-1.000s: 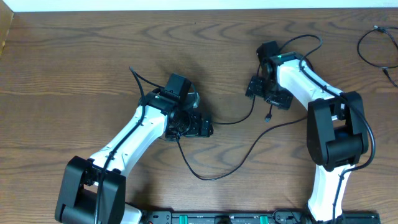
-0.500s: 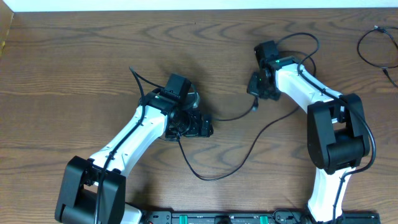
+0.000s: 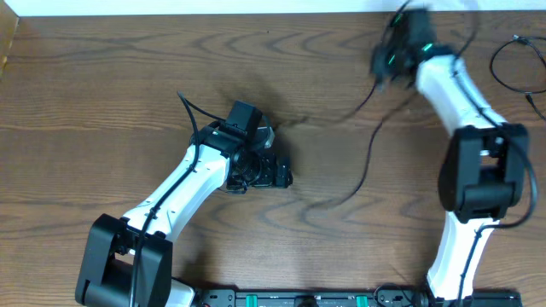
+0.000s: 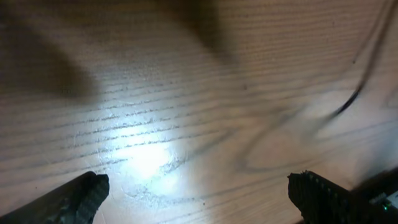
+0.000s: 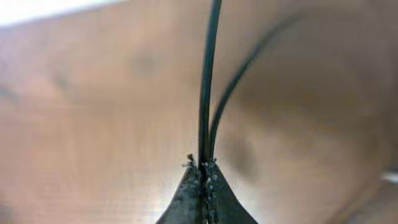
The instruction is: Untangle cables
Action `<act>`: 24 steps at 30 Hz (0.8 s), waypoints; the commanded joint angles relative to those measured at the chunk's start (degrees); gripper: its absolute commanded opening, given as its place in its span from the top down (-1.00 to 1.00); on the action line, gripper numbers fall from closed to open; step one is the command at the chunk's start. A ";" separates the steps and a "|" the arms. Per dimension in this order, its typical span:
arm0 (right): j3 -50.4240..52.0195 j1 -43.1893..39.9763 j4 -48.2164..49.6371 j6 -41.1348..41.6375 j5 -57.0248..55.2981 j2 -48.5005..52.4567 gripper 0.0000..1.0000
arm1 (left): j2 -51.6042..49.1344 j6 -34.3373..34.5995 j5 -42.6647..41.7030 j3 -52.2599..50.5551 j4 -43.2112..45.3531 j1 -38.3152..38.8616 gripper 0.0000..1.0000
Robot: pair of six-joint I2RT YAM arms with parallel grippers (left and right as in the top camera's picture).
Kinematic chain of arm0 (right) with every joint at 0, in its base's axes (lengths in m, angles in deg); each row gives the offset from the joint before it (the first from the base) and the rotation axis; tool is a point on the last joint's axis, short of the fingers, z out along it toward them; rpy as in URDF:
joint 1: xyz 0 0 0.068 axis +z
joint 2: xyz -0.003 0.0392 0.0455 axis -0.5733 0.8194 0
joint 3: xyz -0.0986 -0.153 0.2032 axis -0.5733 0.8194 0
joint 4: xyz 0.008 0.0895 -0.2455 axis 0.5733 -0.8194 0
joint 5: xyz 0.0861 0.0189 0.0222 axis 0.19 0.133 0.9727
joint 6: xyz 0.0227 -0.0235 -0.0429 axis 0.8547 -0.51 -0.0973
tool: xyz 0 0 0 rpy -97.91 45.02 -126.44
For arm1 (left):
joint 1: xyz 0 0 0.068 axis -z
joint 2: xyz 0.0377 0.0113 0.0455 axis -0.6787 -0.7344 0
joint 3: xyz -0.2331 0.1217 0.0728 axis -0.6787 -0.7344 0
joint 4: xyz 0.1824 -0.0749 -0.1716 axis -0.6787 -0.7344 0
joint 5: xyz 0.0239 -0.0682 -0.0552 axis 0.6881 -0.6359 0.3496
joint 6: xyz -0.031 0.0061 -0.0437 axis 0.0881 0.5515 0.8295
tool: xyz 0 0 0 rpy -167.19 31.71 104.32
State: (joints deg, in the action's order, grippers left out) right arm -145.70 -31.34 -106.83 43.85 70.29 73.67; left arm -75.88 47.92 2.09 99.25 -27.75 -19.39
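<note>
A thin black cable (image 3: 368,141) is stretched from beside my left gripper up to my right gripper (image 3: 386,60), with a second strand trailing down to the middle of the table. The right gripper is near the table's far edge, blurred by motion. In the right wrist view its jaws (image 5: 204,171) are shut on the black cable (image 5: 207,81), which rises straight from the fingertips. My left gripper (image 3: 260,175) rests low over the table, left of centre, and stands open (image 4: 199,196) with bare wood between its fingers. A blurred stretch of the cable (image 4: 348,102) passes to its upper right.
Another thin black cable (image 3: 512,64) lies looped at the far right corner of the table. The right arm (image 3: 478,170) stands along the right side. The table's far edge (image 3: 256,14) is close behind the right gripper.
My right gripper has shut on the black cable and swept up and right toward the far edge. The cable's loop near the front has been dragged out straighter. The left arm has stayed put.
</note>
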 commanded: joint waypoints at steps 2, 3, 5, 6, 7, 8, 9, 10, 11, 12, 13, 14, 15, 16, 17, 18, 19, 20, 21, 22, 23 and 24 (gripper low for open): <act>-13.90 -3.91 2.43 -9.88 -3.96 -0.79 0.98 | -0.07 -0.98 -0.31 0.72 -0.22 0.09 -0.96; -15.93 -4.61 3.52 -10.75 -4.13 -0.79 0.98 | -0.07 -0.98 -0.31 0.72 -0.22 0.09 -0.96; -19.89 -5.77 5.03 -12.11 -4.09 -0.79 0.98 | -0.07 -0.98 -0.31 0.72 -0.22 0.09 -0.96; -21.18 -6.05 5.07 -12.31 -4.04 -0.79 0.98 | -0.07 -0.98 -0.31 0.72 -0.22 0.09 -0.96; -22.64 -6.38 5.05 -12.33 -4.04 -0.79 0.98 | -0.07 -0.96 -0.31 0.72 -0.22 0.09 -0.96; -23.45 -6.56 4.79 -12.37 -3.96 -0.79 0.98 | -0.07 -0.98 -0.31 0.72 -0.22 0.09 -0.96; -24.17 -6.67 3.80 -12.79 -3.39 -0.79 0.98 | -0.07 -0.98 -0.33 0.72 -0.22 0.09 -0.96; -24.48 -6.64 2.43 -12.87 -2.45 -0.79 0.98 | -0.07 -0.96 -0.31 0.72 -0.22 0.09 -0.96; -24.48 -6.64 0.22 -12.85 -0.76 -0.79 0.98 | -0.07 -0.98 -0.31 0.72 -0.22 0.09 -0.96; -24.46 -6.51 -2.95 -12.66 1.46 -0.79 0.98 | -0.07 -0.98 -0.31 0.72 -0.22 0.09 -0.96; -24.28 -6.25 -6.36 -12.68 3.72 -0.70 0.97 | -0.07 -0.96 -0.31 0.72 -0.22 0.09 -0.96; -23.71 -5.84 -10.25 -12.66 5.97 -0.66 0.88 | -0.07 -0.96 -0.31 0.72 -0.22 0.09 -0.96; -23.08 -5.31 -13.18 -12.41 7.45 -0.66 0.66 | -0.07 -0.98 -0.33 0.72 -0.22 0.09 -0.96; -22.14 -4.57 -16.11 -11.67 8.46 -0.63 0.38 | -0.07 -0.98 -0.31 0.72 -0.22 0.09 -0.96; -21.24 -3.85 -18.23 -10.82 8.90 -0.63 0.11 | -0.07 -0.98 -0.31 0.72 -0.22 0.09 -0.96; -20.26 -3.08 -20.02 -9.64 9.03 -0.63 -0.04 | -0.07 -0.96 -0.31 0.72 -0.22 0.09 -0.96; -18.58 -1.99 -22.05 -7.43 9.03 -0.63 -0.20 | -0.07 -0.96 -0.31 0.72 -0.22 0.09 -0.96; -16.83 -0.85 -24.02 -3.72 9.03 -0.63 -0.30 | -0.07 -0.98 -0.33 0.72 -0.22 0.09 -0.96; -15.85 -0.22 -25.27 -0.96 9.03 -0.63 -0.34 | -0.07 -0.98 -0.31 0.72 -0.22 0.09 -0.96; -14.49 0.57 -26.67 2.93 9.05 -0.63 -0.35 | -0.07 -0.98 -0.31 0.72 -0.22 0.09 -0.96; -12.92 1.40 -28.11 7.43 9.07 -0.63 -0.35 | -0.07 -0.96 -0.31 0.72 -0.22 0.09 -0.96; -11.13 2.43 -29.62 12.13 9.33 -0.63 -0.35 | -0.07 -0.96 -0.31 0.72 -0.22 0.09 -0.96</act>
State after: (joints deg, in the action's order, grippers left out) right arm -160.47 -31.47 -134.24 41.71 77.50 73.27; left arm -75.88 47.92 2.09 99.25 -27.73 -19.39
